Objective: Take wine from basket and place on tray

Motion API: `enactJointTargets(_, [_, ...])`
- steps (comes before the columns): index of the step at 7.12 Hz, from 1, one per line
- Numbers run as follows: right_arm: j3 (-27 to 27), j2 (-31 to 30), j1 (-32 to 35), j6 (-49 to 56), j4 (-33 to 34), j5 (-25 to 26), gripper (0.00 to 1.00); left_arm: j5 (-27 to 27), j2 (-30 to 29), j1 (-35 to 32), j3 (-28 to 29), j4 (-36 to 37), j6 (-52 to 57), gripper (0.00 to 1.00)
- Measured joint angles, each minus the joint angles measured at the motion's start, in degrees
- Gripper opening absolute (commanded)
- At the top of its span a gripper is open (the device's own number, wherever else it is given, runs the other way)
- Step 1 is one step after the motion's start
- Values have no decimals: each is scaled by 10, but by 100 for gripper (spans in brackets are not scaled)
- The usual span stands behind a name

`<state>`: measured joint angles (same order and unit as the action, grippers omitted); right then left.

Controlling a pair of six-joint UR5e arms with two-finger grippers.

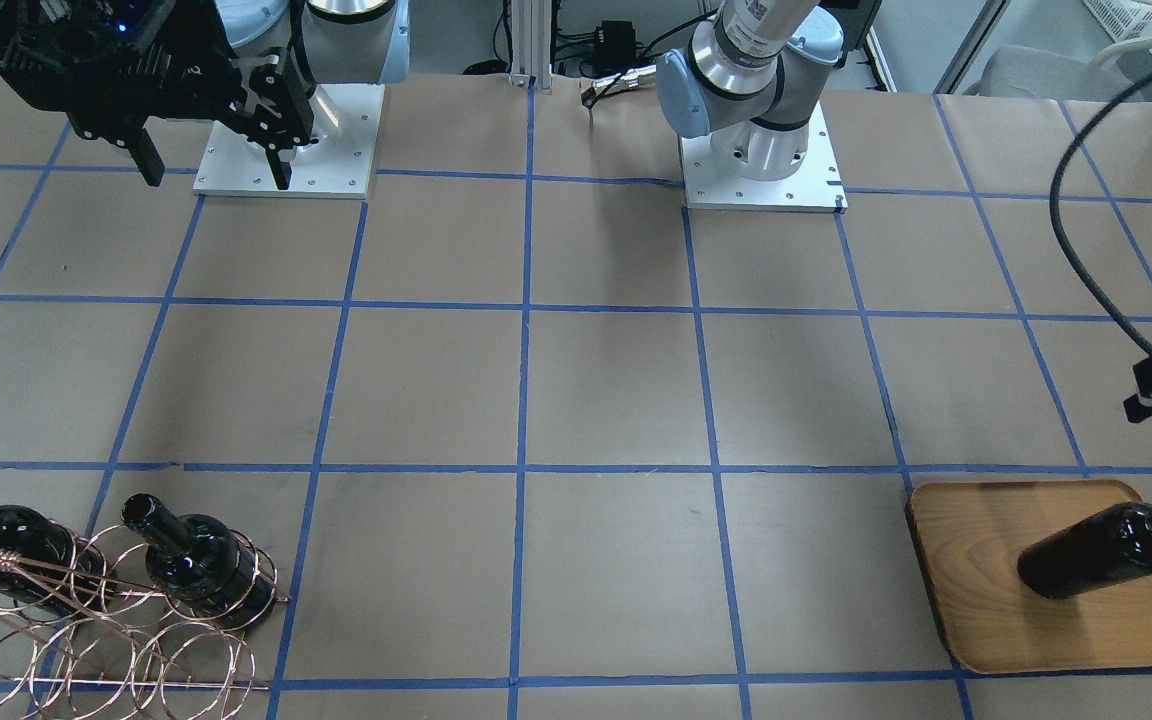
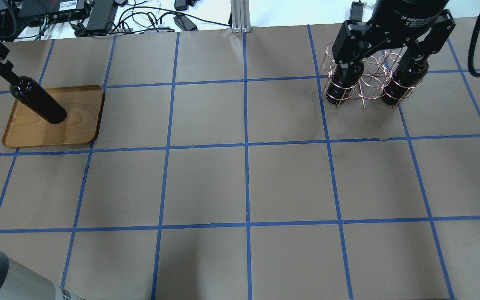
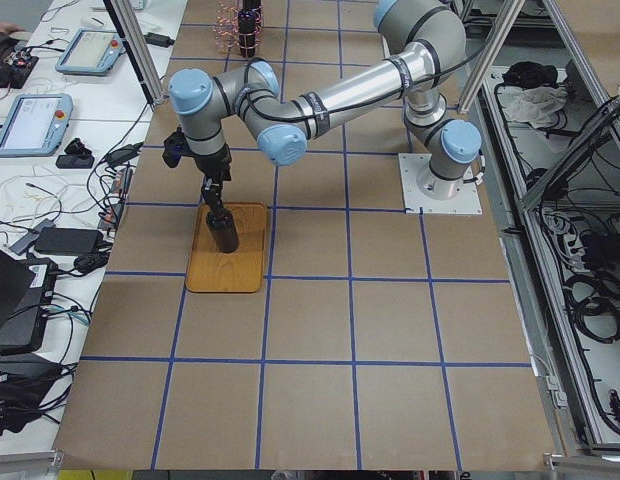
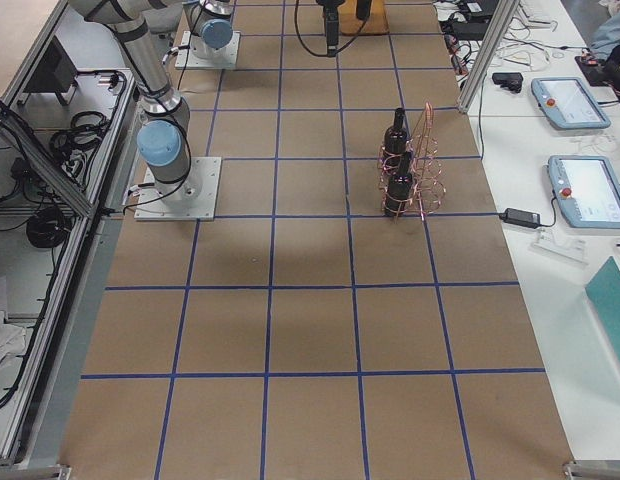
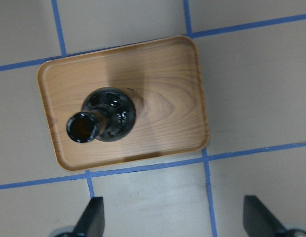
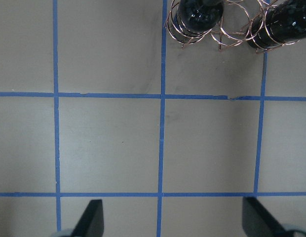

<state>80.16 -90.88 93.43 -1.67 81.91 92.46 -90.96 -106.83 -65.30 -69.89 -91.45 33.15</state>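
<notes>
One wine bottle (image 1: 1096,550) stands upright on the wooden tray (image 1: 976,600); the left wrist view shows it (image 5: 106,116) from above on the tray (image 5: 168,74). My left gripper (image 5: 175,219) is open and empty, above and beside the bottle, not touching it. The copper wire basket (image 2: 365,79) holds two more bottles (image 2: 344,85) (image 2: 402,85). My right gripper (image 2: 381,58) is open and empty, high over the table on the robot's side of the basket (image 6: 217,29).
Brown paper with a blue tape grid covers the table (image 2: 244,183). The arm bases stand on white plates (image 1: 286,150) (image 1: 761,160). A black cable (image 1: 1086,250) hangs over the tray side. Boxes and cables (image 2: 98,16) lie beyond the far edge.
</notes>
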Motion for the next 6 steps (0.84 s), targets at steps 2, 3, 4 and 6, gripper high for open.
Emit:
enactJointTargets(2, [0,0,0,0,0,0,100,1,73,-70,-44,-13,-90,100])
enactJointTargets(3, [0,0,0,0,0,0,100,2,99,-113,-61,-13,-135,100])
enactJointTargets(4, [0,0,0,0,0,0,100,6,118,-152,-77,-2,-173,100])
enactJointTargets(6, [0,0,0,0,0,0,100,8,148,-197,-124,27,-238,100])
